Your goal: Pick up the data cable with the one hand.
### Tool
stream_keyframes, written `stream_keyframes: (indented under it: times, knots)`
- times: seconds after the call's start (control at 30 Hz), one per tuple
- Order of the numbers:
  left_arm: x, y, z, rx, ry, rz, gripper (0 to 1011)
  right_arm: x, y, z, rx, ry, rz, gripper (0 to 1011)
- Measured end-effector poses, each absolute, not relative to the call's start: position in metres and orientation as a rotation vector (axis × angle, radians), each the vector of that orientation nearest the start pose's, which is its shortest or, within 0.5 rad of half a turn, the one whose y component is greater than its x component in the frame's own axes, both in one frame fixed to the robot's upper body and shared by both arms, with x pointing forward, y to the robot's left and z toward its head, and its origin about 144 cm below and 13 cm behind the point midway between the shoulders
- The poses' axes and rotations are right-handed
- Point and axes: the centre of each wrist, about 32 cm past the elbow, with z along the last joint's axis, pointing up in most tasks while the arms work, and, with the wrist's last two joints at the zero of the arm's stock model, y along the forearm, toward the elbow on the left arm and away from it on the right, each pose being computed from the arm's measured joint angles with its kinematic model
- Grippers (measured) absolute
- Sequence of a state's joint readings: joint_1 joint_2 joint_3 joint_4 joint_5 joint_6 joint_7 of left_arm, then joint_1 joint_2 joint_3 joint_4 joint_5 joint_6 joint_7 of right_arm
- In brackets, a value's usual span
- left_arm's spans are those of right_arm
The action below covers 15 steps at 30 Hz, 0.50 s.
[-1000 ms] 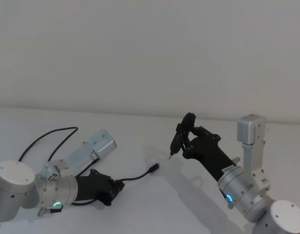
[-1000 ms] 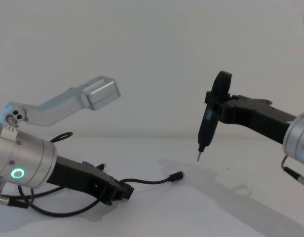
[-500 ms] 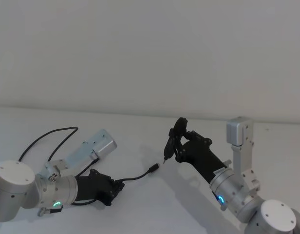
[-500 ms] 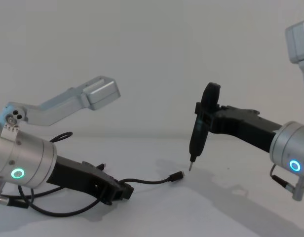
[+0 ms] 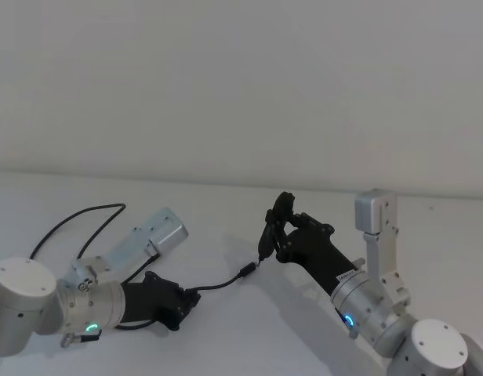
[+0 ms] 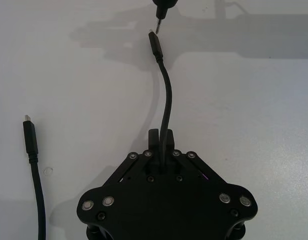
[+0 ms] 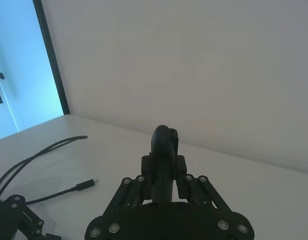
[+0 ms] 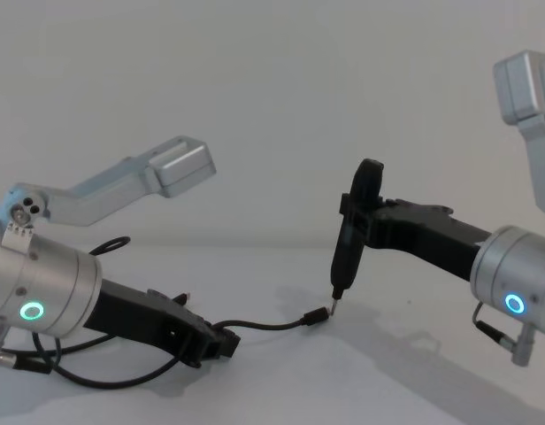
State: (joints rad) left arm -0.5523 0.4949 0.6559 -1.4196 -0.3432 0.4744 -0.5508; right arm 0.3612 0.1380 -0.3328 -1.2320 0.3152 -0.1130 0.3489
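Surface: white table under a plain pale wall; a blue-lit doorway shows in the right wrist view.
Landmark: plug, the free metal-tipped end of the cable, lying flat on the table.
Cable: thin black cord running from the plug in a gentle curve back to the left gripper; the rest loops behind the left arm, and its other plug lies on the table beside that gripper.
Left gripper: low on the table, left of the plug, fingers clamped on the cable a short way back from the plug.
Right gripper: raised, right of the plug, fingers closed around a dark pen-shaped tool.
Tool: held nearly upright, slightly tilted; its thin metal tip points down just above the plug, very close; whether they touch cannot be told.
Shadow: the right arm's, falling on the table beyond the plug.
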Motion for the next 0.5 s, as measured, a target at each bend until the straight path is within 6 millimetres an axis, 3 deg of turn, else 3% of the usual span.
stream_keyframes:
  times: [0.5]
  knots:
    - [0.5587, 0.2203, 1.2319, 0.543, 0.072, 0.622, 46, 0.5529, -0.1800, 1.1556, 0.110, -0.007, -0.953, 275]
